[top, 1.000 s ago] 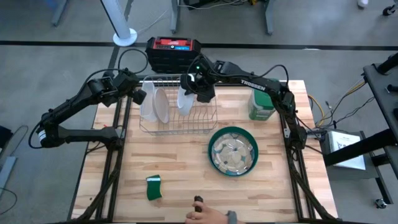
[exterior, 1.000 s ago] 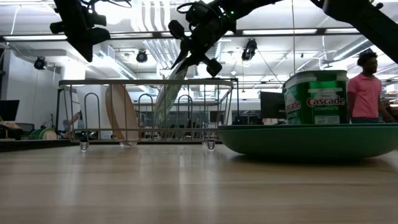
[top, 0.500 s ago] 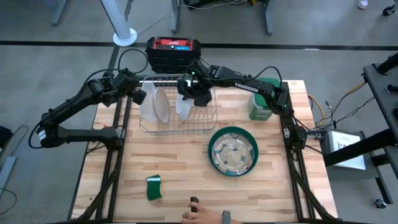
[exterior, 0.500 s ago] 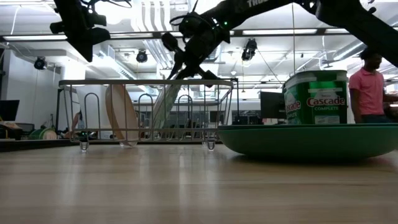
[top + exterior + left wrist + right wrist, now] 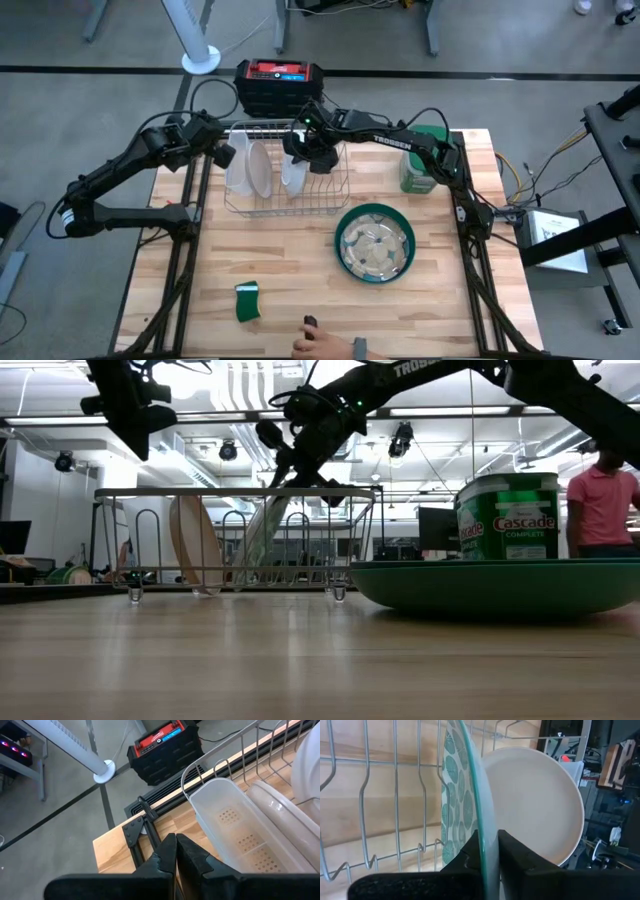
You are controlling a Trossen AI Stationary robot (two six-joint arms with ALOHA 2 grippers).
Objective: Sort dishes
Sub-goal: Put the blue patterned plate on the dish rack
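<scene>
Patterned plate [image 5: 454,795], white plate [image 5: 535,805], wire rack [image 5: 285,180]

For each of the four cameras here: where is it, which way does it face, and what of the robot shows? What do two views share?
High view: overhead, straight down on the table; both arms, a person's hand at the near edge.
Low view: table height, level across to the rack; arms enter from above.
Left wrist view: on the left arm, past the shut left gripper to the rack's corner.
Right wrist view: on the right arm; right gripper clamps the glassy plate.
Shared: right wrist and high views both show the whitish plate.
</scene>
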